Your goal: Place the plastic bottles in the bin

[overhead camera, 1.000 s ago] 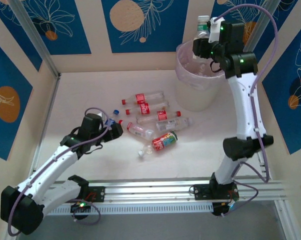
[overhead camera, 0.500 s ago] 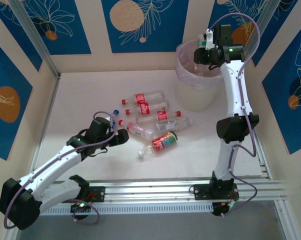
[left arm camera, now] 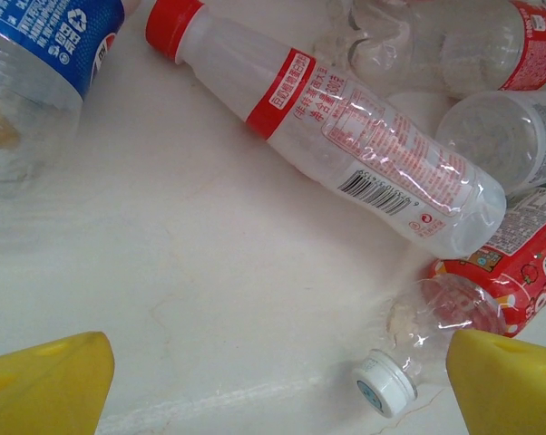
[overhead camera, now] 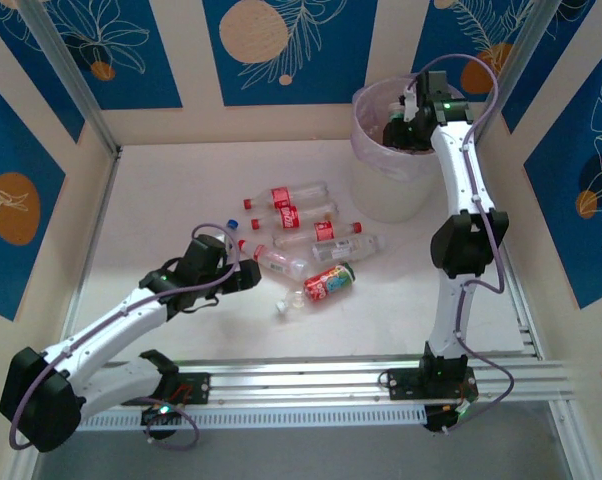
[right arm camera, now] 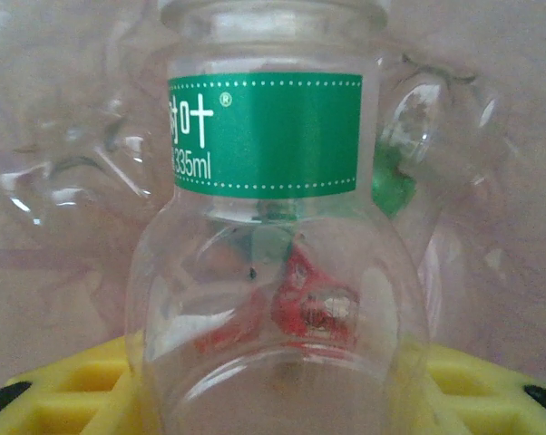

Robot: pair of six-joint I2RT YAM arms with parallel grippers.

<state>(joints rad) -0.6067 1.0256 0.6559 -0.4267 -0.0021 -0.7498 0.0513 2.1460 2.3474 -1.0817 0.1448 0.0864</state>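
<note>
Several plastic bottles (overhead camera: pixel 301 232) lie in a cluster mid-table, mostly clear with red labels. My left gripper (overhead camera: pixel 249 279) hovers at the cluster's left edge, open and empty, its yellow fingers (left arm camera: pixel 46 385) wide apart. Between them in the left wrist view lies bare table, with a crumpled white-capped bottle (left arm camera: pixel 388 384) by the right finger and a red-labelled bottle (left arm camera: pixel 346 149) beyond. My right gripper (overhead camera: pixel 401 125) is inside the mouth of the bin (overhead camera: pixel 376 195), shut on a clear green-labelled bottle (right arm camera: pixel 268 227). Bottles in the bin (right arm camera: pixel 318 308) show through it.
A blue-labelled bottle (left arm camera: pixel 37 54) lies at the cluster's left end, and a bottle with a red printed wrap (left arm camera: pixel 513 272) lies at the near right. The bin's pale liner (right arm camera: pixel 55 100) surrounds the held bottle. Walls (overhead camera: pixel 91 250) enclose the table on three sides.
My right arm has lowered the green-labelled bottle from above the rim into the bin's mouth. The left gripper has moved right, closer to the cluster, still open.
</note>
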